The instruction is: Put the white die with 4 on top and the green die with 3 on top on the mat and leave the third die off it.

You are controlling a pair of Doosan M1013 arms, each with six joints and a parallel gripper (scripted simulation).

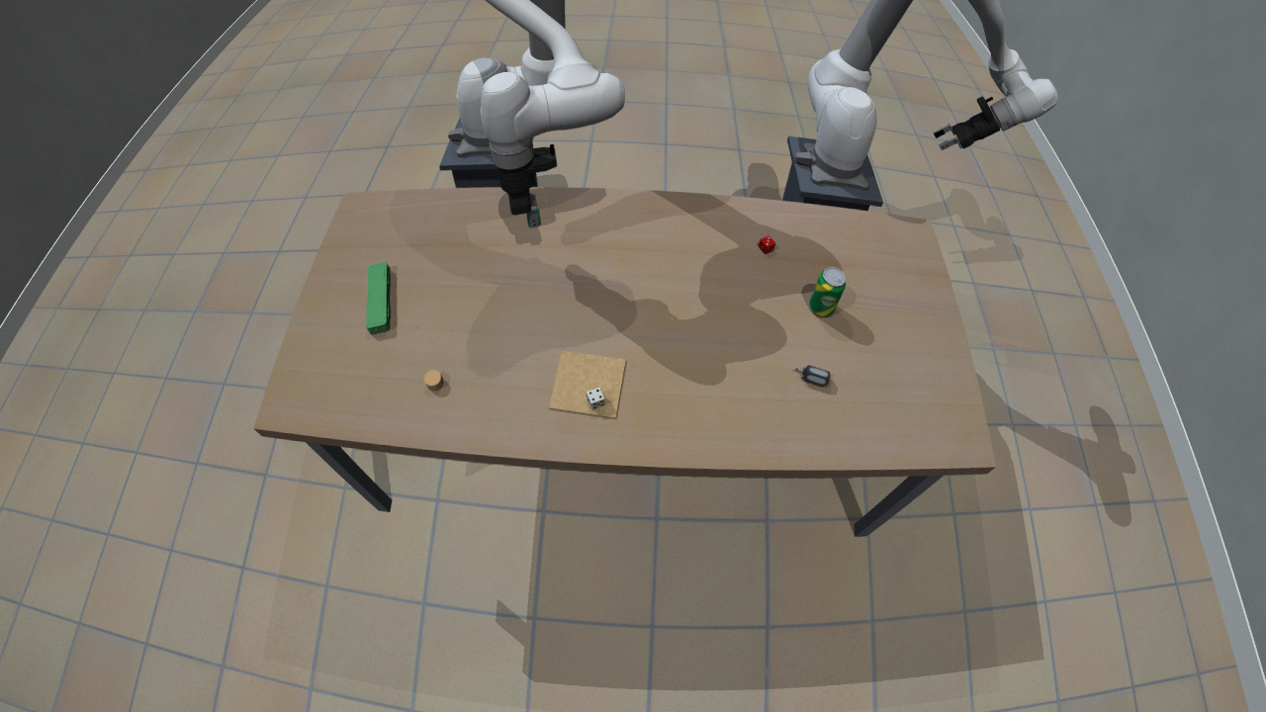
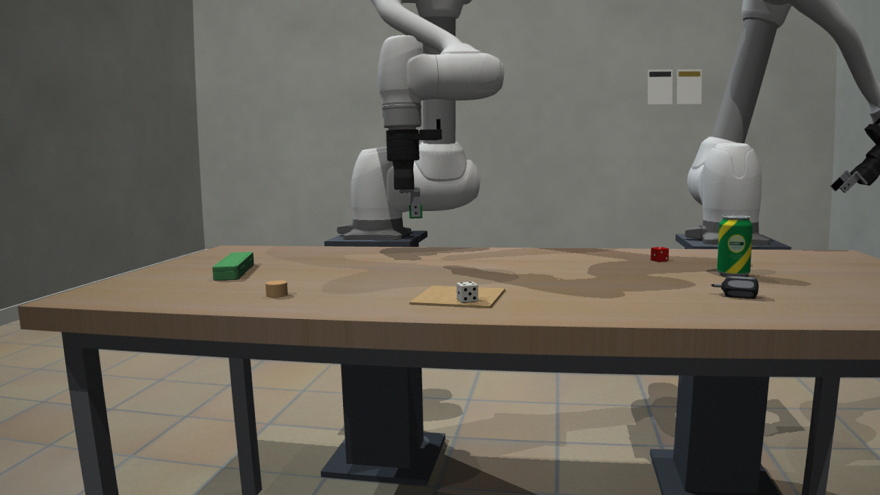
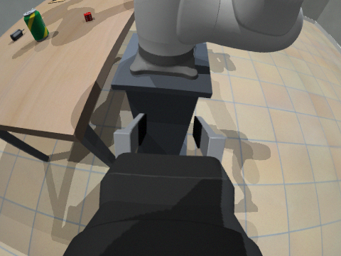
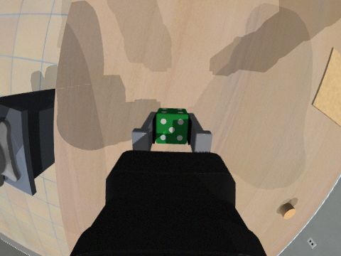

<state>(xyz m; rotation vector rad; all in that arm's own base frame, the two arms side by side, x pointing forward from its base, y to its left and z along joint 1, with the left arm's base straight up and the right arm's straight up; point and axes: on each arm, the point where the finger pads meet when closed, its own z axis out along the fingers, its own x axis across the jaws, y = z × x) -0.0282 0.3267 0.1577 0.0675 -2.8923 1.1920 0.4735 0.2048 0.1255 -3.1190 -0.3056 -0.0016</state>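
Observation:
The white die (image 1: pixel 594 398) (image 2: pixel 467 291) sits flat on the tan mat (image 1: pixel 575 370) (image 2: pixel 434 297) (image 4: pixel 328 92), near its front right. Its top appears to show 4; a 5 faces the exterior view. My right gripper (image 1: pixel 533 217) (image 2: pixel 416 211) (image 4: pixel 171 121) is shut on the green die (image 4: pixel 168 136) and holds it above the table's back left. The die's 5 faces the palm, and a foreshortened face beyond it seems to show 4. The red die (image 1: pixel 767 244) (image 2: pixel 658 254) (image 3: pixel 88 16) lies off the mat, back right. My left gripper (image 1: pixel 940 138) (image 2: pixel 838 186) (image 3: pixel 170 124) is open and empty, beyond the table.
A green can (image 1: pixel 827 294) (image 2: pixel 733 245) (image 3: pixel 35 25) stands at the right, with a small dark device (image 1: pixel 815 375) (image 2: pixel 740 287) (image 3: pixel 16 35) in front. A green box (image 1: pixel 378 298) (image 2: pixel 233 265) lies at the left, behind a small wooden disc (image 1: pixel 432 380) (image 2: pixel 276 289) (image 4: pixel 288 212).

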